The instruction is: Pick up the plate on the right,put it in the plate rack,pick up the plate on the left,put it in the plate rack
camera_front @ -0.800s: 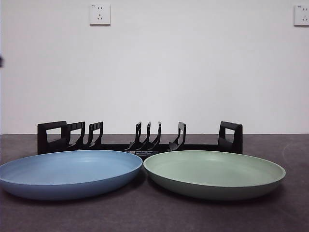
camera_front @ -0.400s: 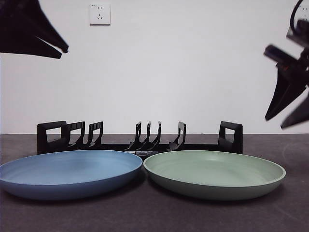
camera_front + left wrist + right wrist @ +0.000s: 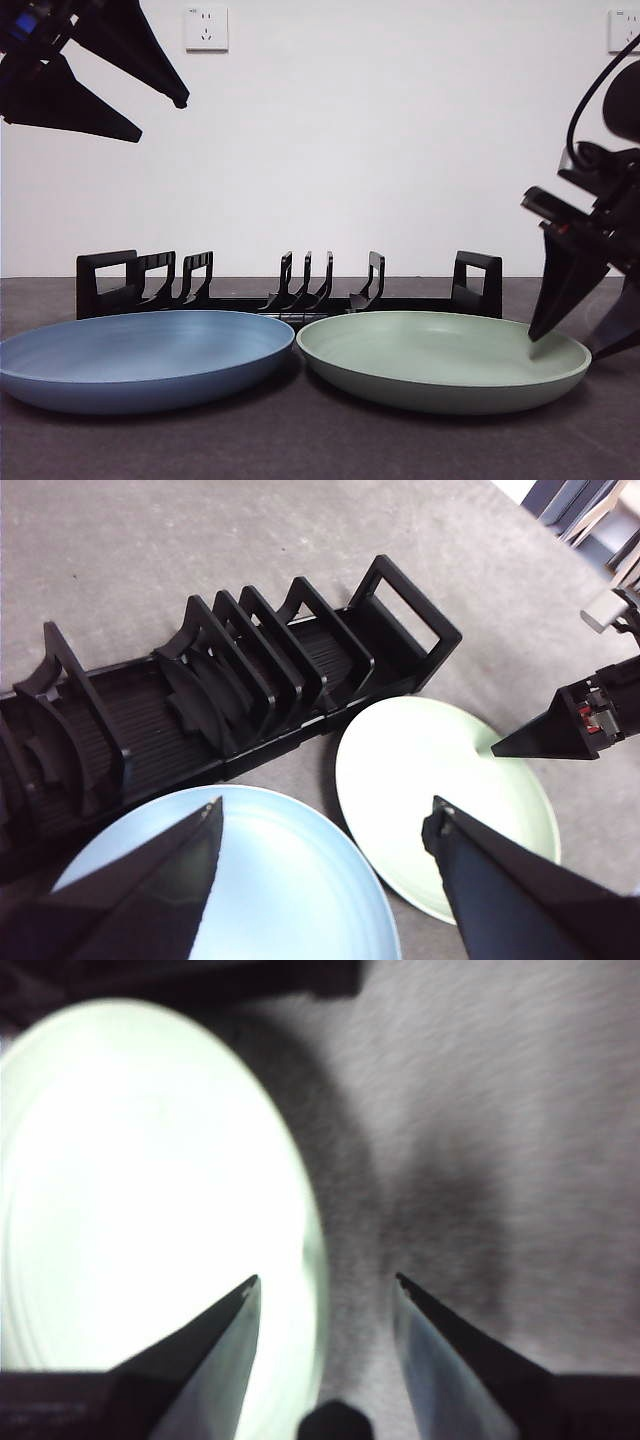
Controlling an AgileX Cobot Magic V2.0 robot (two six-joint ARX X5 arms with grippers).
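While straddling the green plate's (image 3: 444,360) 3 o'clock rim with right gripper (image 3: 322,1290) fingers spread empty, just needs closing, then lifting rackward.

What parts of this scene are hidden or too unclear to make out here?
- Plate rack: front view, its base sits behind the blue plate and green plate.
- Right hand: front view, the picture's edge cuts it; whether it touches the green plate's rim is unclear.
- Right wrist view: blurred, the green plate washed out white.
- Left hand: only its two fingers and part of the gripper body show.
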